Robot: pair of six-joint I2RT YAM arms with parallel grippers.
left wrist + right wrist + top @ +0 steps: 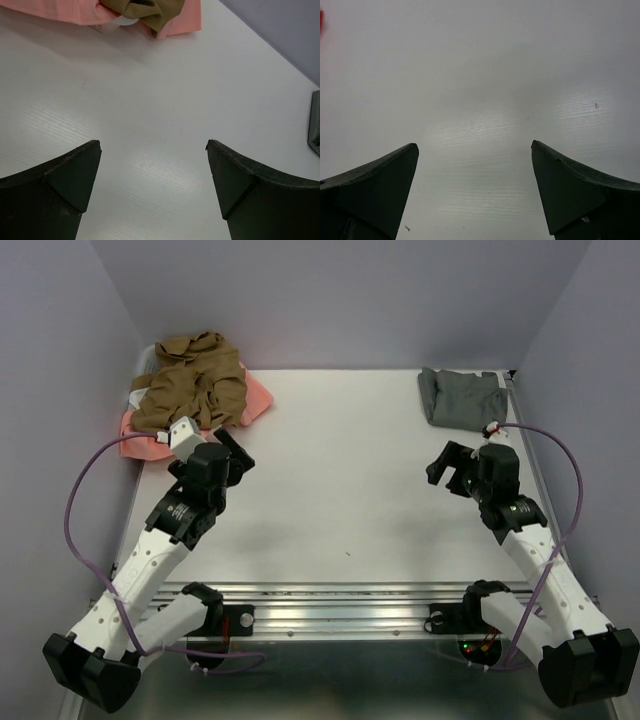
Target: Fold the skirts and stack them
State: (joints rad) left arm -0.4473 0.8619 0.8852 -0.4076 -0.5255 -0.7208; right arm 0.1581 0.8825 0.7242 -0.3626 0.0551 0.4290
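The table (350, 470) is the reference for everything here. At its far left corner the tan-brown skirt (195, 385) lies crumpled in a heap on top of the salmon-pink skirt (258, 398), whose edges stick out from under it on the side toward the table's middle and on the near left side. At the table's far right corner the grey skirt (462, 398) lies alone in a flat, roughly folded rectangle, well apart from the other two.

The left gripper (240, 448) hangs over the left part of the table, just on the near side of the heap, with its jaws spread wide and nothing between them. In the left wrist view the gripper (152, 145) frames only bare tabletop; the salmon-pink skirt (60, 10) and the tan-brown skirt (150, 10) sit beyond the fingertips, apart from them, and a dark sliver of the grey skirt (315, 120) shows at the far edge.

The right gripper (443, 468) hangs over the right part of the table, on the near side of the grey skirt and apart from it. Its jaws also stand wide and empty; in the right wrist view the gripper (475, 146) has only the white table surface between its fingers (380, 185).
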